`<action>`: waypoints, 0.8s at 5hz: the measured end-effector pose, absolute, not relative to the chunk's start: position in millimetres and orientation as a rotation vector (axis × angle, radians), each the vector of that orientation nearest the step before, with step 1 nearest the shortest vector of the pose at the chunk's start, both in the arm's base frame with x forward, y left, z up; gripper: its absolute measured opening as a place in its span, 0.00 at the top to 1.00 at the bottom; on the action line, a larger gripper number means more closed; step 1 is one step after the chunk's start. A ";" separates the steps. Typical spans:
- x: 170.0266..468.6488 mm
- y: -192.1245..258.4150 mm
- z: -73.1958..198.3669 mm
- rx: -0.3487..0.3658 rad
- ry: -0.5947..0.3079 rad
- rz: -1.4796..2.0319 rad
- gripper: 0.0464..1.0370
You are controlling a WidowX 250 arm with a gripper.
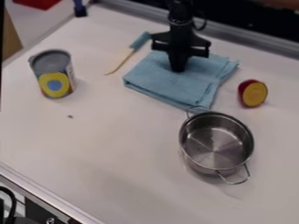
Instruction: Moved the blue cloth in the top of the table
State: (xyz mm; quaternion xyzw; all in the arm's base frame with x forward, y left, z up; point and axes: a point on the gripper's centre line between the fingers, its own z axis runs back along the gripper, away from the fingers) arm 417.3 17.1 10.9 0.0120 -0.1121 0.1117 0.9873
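The blue cloth (163, 83) lies folded flat on the white table (111, 140), in the upper middle of the view. The black gripper (178, 69) hangs down from the top edge, its tip at the upper middle part of the cloth and covering a bit of it. It touches the fabric, but whether it pinches it cannot be made out.
A metal pot (216, 144) stands just below the cloth's lower corner. A can (53, 73) is at the left, and a red and yellow round object (253, 93) at the right. A blue-tipped brush or spatula (139, 41) lies by the cloth's upper left.
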 end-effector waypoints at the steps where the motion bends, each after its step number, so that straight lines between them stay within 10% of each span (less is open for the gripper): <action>1: 414.1 20.5 13.6 0.033 -0.207 0.220 0.65; 3: 409.8 21.1 60.8 -0.017 -0.243 0.289 0.09; 4: 399.5 20.8 80.0 -0.042 -0.267 0.309 0.04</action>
